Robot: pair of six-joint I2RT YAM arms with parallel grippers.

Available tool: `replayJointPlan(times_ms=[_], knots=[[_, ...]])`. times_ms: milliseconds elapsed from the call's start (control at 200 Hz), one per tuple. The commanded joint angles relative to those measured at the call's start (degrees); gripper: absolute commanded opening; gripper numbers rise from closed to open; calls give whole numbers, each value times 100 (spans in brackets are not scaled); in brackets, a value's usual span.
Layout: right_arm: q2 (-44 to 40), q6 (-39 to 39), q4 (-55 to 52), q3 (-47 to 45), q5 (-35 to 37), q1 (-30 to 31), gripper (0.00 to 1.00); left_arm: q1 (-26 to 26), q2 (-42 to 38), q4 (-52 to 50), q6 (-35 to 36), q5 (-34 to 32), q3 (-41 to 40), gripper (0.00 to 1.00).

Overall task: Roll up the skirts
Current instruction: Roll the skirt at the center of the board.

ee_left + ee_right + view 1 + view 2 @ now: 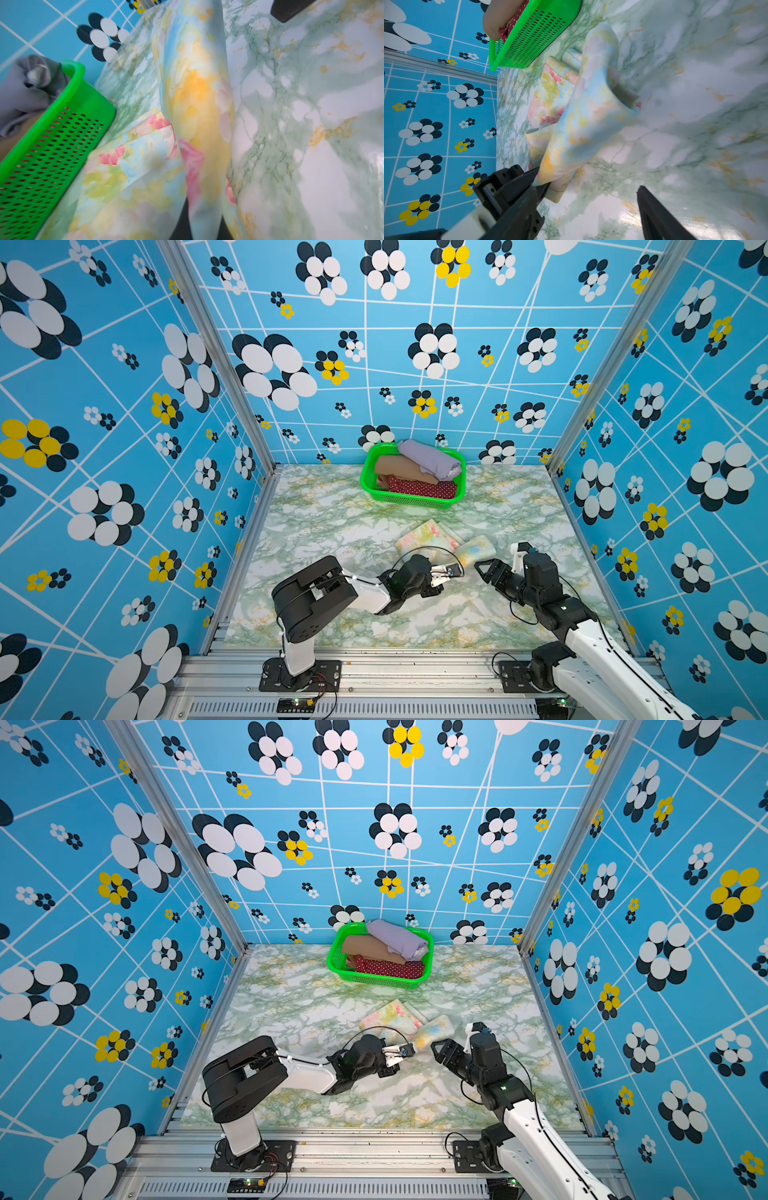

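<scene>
The skirts [426,537] lie on the marbled table in front of the basket, partly flat and partly wound into a roll [478,549] on the right side; both top views show this [390,1016]. My left gripper [455,570] is shut on the near end of the roll [197,93], with its dark fingers [180,225] on either side of the cloth. Just right of that end, my right gripper [484,568] stands open and holds nothing. In the right wrist view its fingers [652,209] are wide apart over bare table, and the roll [591,108] stretches away from them.
A green perforated basket [415,499] stands at the back middle of the table, holding rolled lilac, tan and red dotted cloths. Blue flowered walls with metal posts close in three sides. A metal rail with both arm bases [299,676] runs along the front.
</scene>
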Motion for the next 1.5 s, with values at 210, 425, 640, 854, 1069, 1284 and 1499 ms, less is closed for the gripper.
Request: replayJointPlan(times_ms=[210, 425, 640, 854, 1069, 1284, 1499], knots=[[388, 49, 979, -436, -268, -24, 80, 748, 578, -235, -2869, 2997, 103, 0], [1367, 273, 2080, -569, -720, -24, 79, 1346, 983, 1044, -4199, 4199, 8, 0], [2071, 340, 3267, -708, -757, -17, 76, 1532, 1716, 1626, -4941, 5094, 371, 0], [3417, 301, 4277, -436, -865, -24, 77, 1815, 2522, 3335, -6213, 5534, 434, 0], [4627, 683, 5399, -377, -920, -22, 72, 1963, 2717, 3526, -6380, 5763, 503, 0], [5104, 930, 6019, -241, -881, 17, 67, 1961, 2995, 2872, -6250, 5917, 861, 0], [5203, 923, 5900, -155, -775, 36, 0, 1976, 2923, 1650, -5656, 5871, 1215, 1]])
